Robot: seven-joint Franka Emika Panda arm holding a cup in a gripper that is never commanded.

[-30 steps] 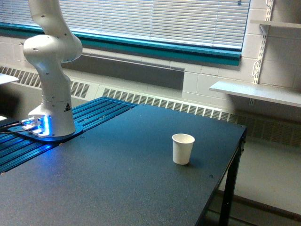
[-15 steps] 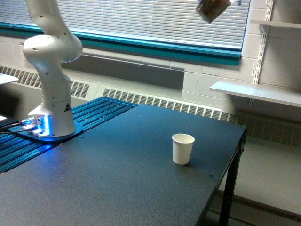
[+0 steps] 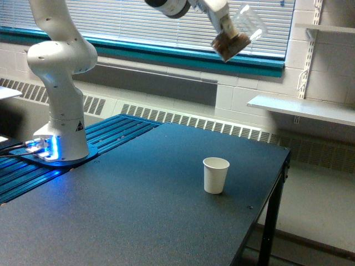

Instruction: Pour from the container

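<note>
At the top of the exterior view my gripper (image 3: 224, 25) is shut on the container (image 3: 236, 36), a small clear plastic cup with brown granules in its lower part. The cup is tilted, its mouth pointing up and toward the exterior view's right. It hangs high above the table, roughly over the white paper cup (image 3: 215, 175), which stands upright on the dark tabletop. Only the wrist end of the arm shows above; its fingers are partly hidden by the cup.
The arm's white base (image 3: 61, 94) stands at the exterior view's left on a blue slatted plate (image 3: 119, 130). The dark table (image 3: 138, 221) ends at an edge on the right, near the paper cup. Wall shelves (image 3: 302, 108) and window blinds lie behind.
The container has come down and leftward further into view, with the wrist now showing. One second ago only part of the container was in the frame. The paper cup has not moved.
</note>
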